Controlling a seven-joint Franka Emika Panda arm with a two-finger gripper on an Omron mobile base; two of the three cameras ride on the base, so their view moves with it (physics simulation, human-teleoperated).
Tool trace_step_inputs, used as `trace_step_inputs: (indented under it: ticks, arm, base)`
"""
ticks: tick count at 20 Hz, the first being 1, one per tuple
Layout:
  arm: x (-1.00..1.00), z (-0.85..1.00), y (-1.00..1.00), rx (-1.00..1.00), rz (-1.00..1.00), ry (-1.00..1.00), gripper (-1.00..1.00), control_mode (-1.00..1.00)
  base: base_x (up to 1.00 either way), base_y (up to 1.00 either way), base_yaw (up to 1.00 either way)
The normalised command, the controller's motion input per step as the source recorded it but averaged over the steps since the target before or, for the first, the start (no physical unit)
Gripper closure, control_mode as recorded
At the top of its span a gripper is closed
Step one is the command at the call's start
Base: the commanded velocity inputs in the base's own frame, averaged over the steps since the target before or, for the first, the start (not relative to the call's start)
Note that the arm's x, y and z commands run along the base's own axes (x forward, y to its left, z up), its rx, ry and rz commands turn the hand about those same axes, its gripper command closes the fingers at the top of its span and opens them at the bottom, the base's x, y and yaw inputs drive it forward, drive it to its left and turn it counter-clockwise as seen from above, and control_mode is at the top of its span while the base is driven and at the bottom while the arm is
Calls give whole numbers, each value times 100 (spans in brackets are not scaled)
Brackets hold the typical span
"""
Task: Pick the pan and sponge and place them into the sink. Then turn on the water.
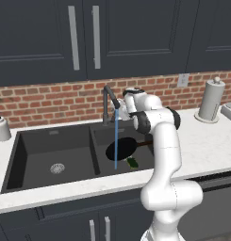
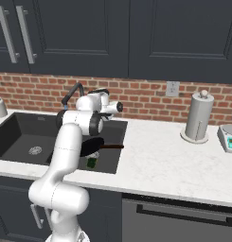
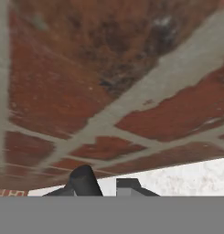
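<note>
Pan: black, stiff, probably heavy; lies in the right basin of the sink, best gripped by its long handle.
Sponge: soft, light; lies beside the pan.
Water: running from the faucet.
Gripper: at the faucet, jaws clenched, holding nothing visible.

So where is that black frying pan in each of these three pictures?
Left base view: the pan lies in the sink's right basin, under the water.
Right base view: the pan sits behind the arm, handle pointing right.
Hand view: not in it.
Shared landmark: the faucet.
</note>
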Motion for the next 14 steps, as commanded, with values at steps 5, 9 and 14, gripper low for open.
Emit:
trace_step_inputs:
  ticks: [5,9,14]
  arm:
    - [9,-4,-24,33,-2,27,100,-100]
    - [2,-16,-14,23,-3,21,100,-100]
    - [0,-28,-1,6,-1,5,100,-100]
  base:
    - [0,0,0]
    - [0,0,0]
    - [0,0,0]
